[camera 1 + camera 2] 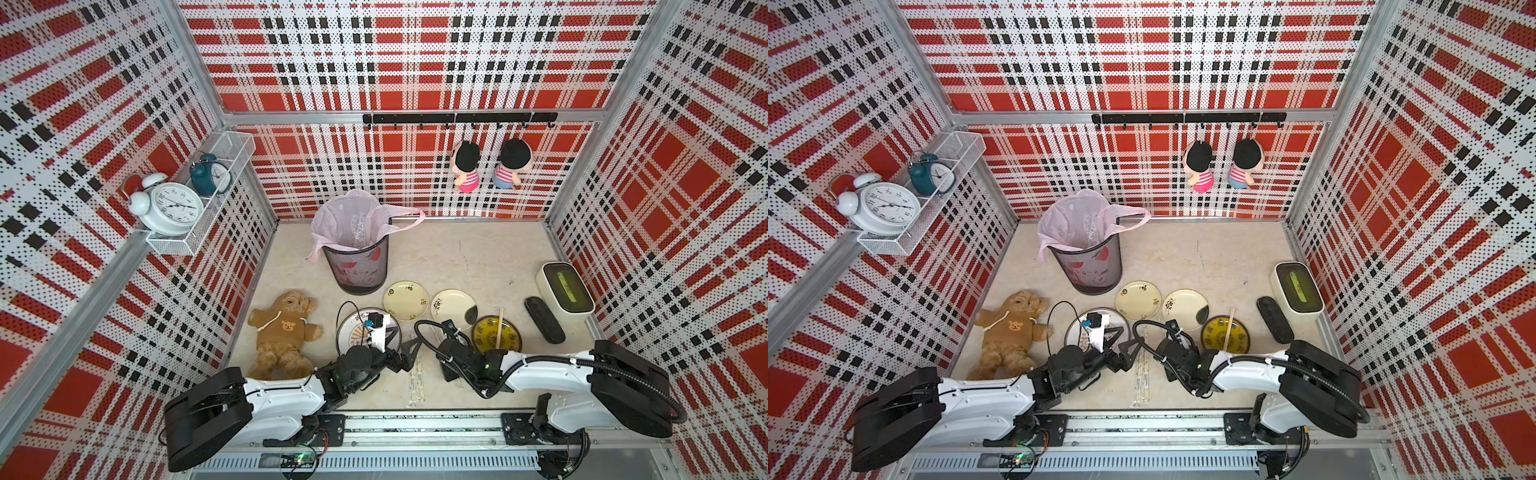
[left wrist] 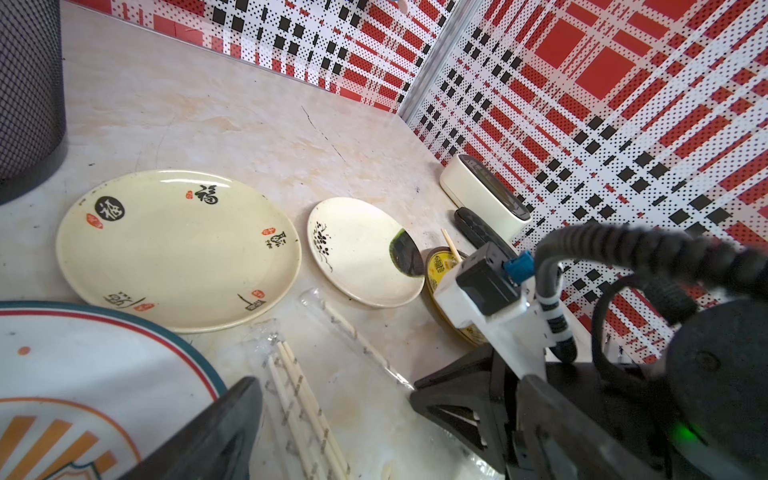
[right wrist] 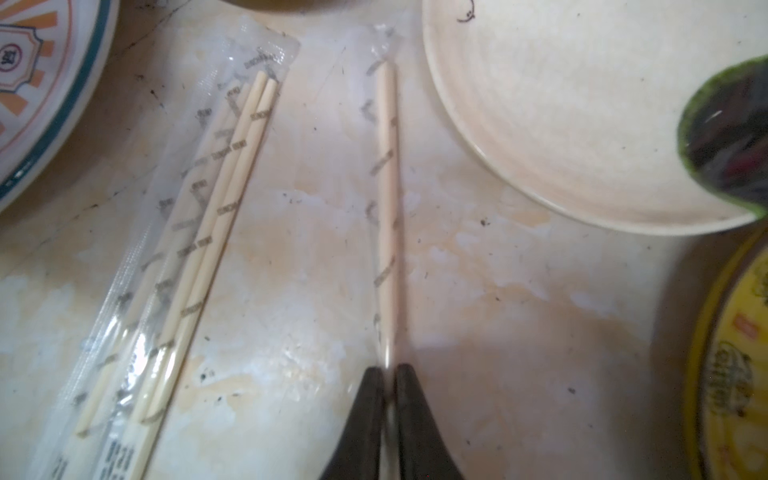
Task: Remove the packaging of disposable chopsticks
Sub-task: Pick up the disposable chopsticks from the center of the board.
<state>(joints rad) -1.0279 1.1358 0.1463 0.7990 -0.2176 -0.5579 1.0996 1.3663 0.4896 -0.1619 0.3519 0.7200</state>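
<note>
R gripper [image 3: 388, 372] is clamped tight around the middle of one clear sleeve [image 3: 369, 137]. A pale chopstick [image 3: 387, 174] shows inside; can't tell if a 2nd hides behind it. The long axis runs approx front-to-back on the tabletop [image 1: 478, 257]. The far end points twd the back edge and the plate row, the near end twd the front edge. Resting, not lifted.

To its L, near but apart, a wrapped bundle [image 1: 417, 382] lies flat close to the front edge, btwn the two arms. It also runs front-to-back, w/ several sticks in printed clear plastic.

L gripper [image 2: 334, 386] has its jaws wide apart and holds nothing. It hangs over the bundle's back part, beside the teal-rimmed plate [image 3: 62, 83].

In the way:
- The cream plate w/ dark patch [image 3: 582, 124] sits just beside the sleeve's far end on the R.
- The cream plate w/ characters [image 2: 178, 249] lies just past the tip.
- The yellow dish [image 3: 739, 353] is R of the gripper, w/ bare sticks [image 1: 500, 328] lying front-to-back across it.

Farther off:
- The mesh bin [image 1: 357, 266] w/ pink liner stands twd the back edge.
- The teddy bear [image 1: 282, 332] lies at the L edge.
- The black case [image 1: 544, 320] and white box [image 1: 565, 291] sit by the R edge.
</note>
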